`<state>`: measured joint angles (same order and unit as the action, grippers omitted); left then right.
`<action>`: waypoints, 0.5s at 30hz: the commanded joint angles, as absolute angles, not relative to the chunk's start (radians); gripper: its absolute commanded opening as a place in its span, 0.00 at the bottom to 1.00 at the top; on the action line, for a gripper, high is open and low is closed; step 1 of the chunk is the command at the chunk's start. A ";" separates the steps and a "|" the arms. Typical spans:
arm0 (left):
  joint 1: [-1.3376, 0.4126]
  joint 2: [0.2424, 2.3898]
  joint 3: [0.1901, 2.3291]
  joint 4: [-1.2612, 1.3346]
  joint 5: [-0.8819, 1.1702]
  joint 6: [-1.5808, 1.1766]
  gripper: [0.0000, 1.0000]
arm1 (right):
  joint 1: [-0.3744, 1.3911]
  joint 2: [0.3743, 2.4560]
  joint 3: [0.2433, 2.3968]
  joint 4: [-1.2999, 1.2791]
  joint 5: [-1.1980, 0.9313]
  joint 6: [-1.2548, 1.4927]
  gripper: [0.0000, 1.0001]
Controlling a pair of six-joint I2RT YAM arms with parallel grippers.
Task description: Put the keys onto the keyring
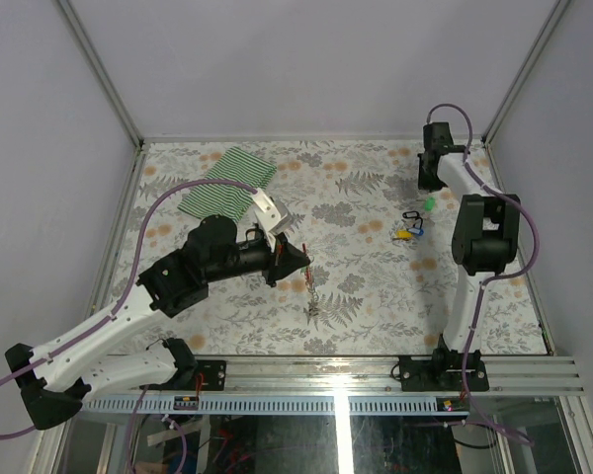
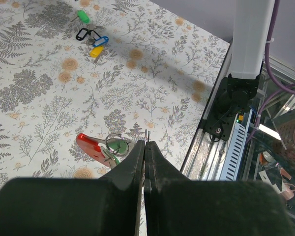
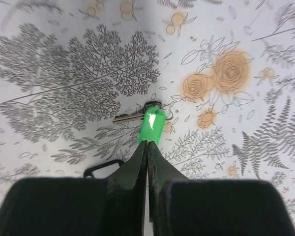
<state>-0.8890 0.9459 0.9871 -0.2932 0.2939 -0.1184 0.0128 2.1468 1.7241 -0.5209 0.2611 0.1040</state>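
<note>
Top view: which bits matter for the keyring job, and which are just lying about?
Job: keyring; green key beside it; second green key at the right gripper.
Lying about: striped cloth; black clip with blue and yellow tags.

White-shelled arms point(image 1: 99, 348), black joints point(image 1: 484, 242), looping purple cables point(image 2: 272, 29), matte black wedge-fingered pincers point(image 2: 145, 144).

The right gripper point(image 3: 147, 142) does not pinch the green-tagged key point(image 3: 152, 125), whose near end its jaws hide along with part of the black clip point(image 3: 102, 168).
</note>
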 commanded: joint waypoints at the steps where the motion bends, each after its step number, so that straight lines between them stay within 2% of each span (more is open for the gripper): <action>1: -0.882 0.925 1.025 -0.258 0.302 -0.126 0.00 | 0.009 2.002 1.718 -0.479 0.239 0.099 0.00; 3: -0.883 0.927 1.025 -0.258 0.302 -0.126 0.00 | 0.009 2.006 1.715 -0.479 0.256 0.094 0.01; 4: -0.882 0.927 1.024 -0.258 0.306 -0.127 0.00 | 0.009 2.015 1.719 -0.486 0.278 0.095 0.06; 6: -0.882 0.926 1.025 -0.261 0.306 -0.127 0.00 | 0.008 2.034 1.724 -0.491 0.308 0.094 0.30; 8: -0.882 0.922 1.025 -0.266 0.305 -0.127 0.00 | 0.004 2.051 1.730 -0.487 0.307 0.100 0.42; 15: -0.883 0.919 1.029 -0.279 0.294 -0.127 0.00 | -0.029 2.118 1.776 -0.483 0.252 0.149 0.48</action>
